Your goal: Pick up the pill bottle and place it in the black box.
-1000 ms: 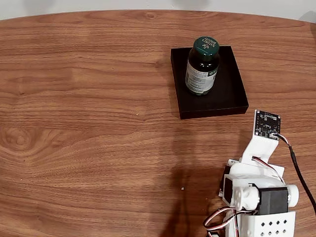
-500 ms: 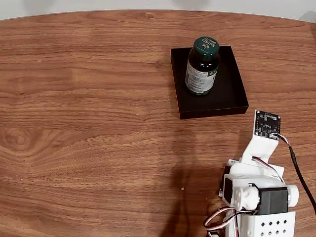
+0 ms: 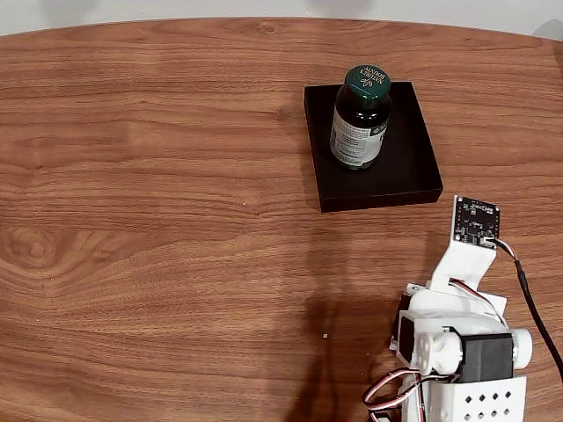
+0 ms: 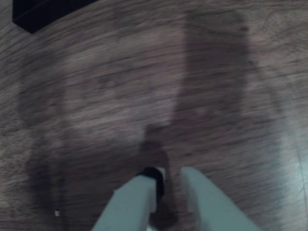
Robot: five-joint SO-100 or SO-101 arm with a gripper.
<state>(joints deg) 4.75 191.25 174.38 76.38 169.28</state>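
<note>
In the wrist view we see our gripper (image 4: 168,178) over bare wood, its two pale fingers a narrow gap apart and holding nothing. Out in the fixed view, the pill bottle (image 3: 360,119) stands upright inside the black box (image 3: 409,171) on the table (image 3: 158,220).

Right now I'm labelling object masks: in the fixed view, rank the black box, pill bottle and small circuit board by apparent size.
1. black box
2. pill bottle, standing upright inside the box
3. circuit board on the arm; it rides higher, so nearness may enlarge it.
</note>
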